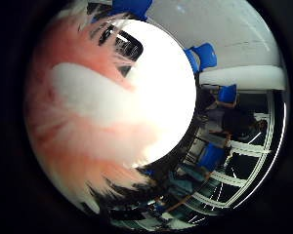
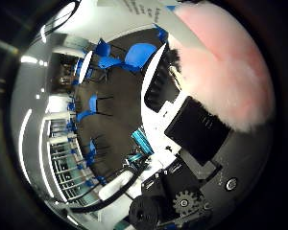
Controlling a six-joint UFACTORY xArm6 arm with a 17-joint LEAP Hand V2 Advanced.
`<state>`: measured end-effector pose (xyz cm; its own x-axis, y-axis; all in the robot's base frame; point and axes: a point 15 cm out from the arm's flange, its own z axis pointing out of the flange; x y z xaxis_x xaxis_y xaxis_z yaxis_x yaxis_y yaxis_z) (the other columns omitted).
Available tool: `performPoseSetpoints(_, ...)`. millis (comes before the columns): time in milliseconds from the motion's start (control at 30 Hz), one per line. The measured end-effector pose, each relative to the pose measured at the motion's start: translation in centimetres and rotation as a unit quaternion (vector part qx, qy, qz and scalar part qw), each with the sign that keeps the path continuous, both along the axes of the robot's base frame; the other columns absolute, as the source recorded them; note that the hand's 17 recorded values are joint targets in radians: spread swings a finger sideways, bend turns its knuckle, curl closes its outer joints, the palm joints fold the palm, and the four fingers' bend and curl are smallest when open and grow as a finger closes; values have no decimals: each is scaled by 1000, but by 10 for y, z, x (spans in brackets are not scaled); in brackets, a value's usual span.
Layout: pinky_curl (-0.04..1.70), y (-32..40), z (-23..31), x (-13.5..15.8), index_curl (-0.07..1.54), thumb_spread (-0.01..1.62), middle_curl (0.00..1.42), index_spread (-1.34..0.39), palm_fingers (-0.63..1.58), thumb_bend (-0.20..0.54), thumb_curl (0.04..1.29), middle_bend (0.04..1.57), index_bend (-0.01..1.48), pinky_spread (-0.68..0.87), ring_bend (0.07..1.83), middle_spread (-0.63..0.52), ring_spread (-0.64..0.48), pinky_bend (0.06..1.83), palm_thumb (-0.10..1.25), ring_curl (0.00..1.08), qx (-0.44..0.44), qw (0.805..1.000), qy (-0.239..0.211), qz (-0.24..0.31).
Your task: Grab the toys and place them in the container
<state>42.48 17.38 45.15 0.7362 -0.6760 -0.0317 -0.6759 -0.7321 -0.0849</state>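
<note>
A pink and white fluffy toy fills much of the little finger side palm view, pressed close against the palm. Its pink fur also shows in the thumb side view. Black and white parts of my hand, with a small gear, reach in beside the fur and curl toward it. Beyond the toy lies a bright white table surface. A dark slatted object rests on it; what it is cannot be made out.
Blue chairs stand on a dark floor around the table, and more blue chairs line a white wall. Windows with white frames close off the room's far side.
</note>
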Motion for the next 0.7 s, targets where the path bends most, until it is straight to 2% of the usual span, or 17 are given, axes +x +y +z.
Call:
performPoseSetpoints(167, 1264, 31, -15, 9, 1011, 1009, 882, -259, 1073, -24, 735, 1297, 1006, -211, 1311, -169, -250, 1115, 972, 865, 27, 1000, 9, -4)
performPoseSetpoints(267, 1176, 38, -27, 14, 990, 1049, 863, -261, 1091, -24, 704, 1227, 945, -236, 1289, -179, -246, 1080, 916, 825, 33, 999, 21, -13)
performPoseSetpoints(367, 1013, 39, -32, 16, 934, 1071, 809, -273, 1093, -25, 671, 1140, 777, -325, 1232, -189, -245, 1006, 846, 736, 32, 999, 26, -17)
performPoseSetpoints(467, 869, 38, -40, 17, 874, 1078, 752, -305, 840, -26, 637, 998, 455, -485, 1190, -223, -276, 946, 797, 669, 25, 999, 35, -20)
performPoseSetpoints(500, 848, 36, -41, 16, 851, 1094, 730, -327, 638, -21, 622, 934, 373, -483, 1160, -237, -283, 894, 788, 650, 21, 999, 36, -21)
performPoseSetpoints(533, 858, 34, -42, 16, 831, 1115, 712, -368, 374, -22, 608, 890, 362, -394, 1094, -243, -272, 788, 774, 639, 18, 999, 37, -21)
performPoseSetpoints(600, 827, 32, -42, 16, 744, 1151, 638, -442, 187, -22, 577, 741, 340, -199, 938, -215, -207, 737, 754, 561, 17, 999, 38, -19)
performPoseSetpoints(633, 801, 30, -43, 17, 686, 1167, 577, -479, 113, -21, 554, 620, 340, -17, 830, -176, -125, 724, 742, 503, 17, 999, 39, -20)
performPoseSetpoints(700, 750, 23, -43, 18, 605, 1183, 492, -506, 34, -20, 519, 473, 316, 215, 682, -112, 38, 719, 727, 421, 15, 999, 42, -25)
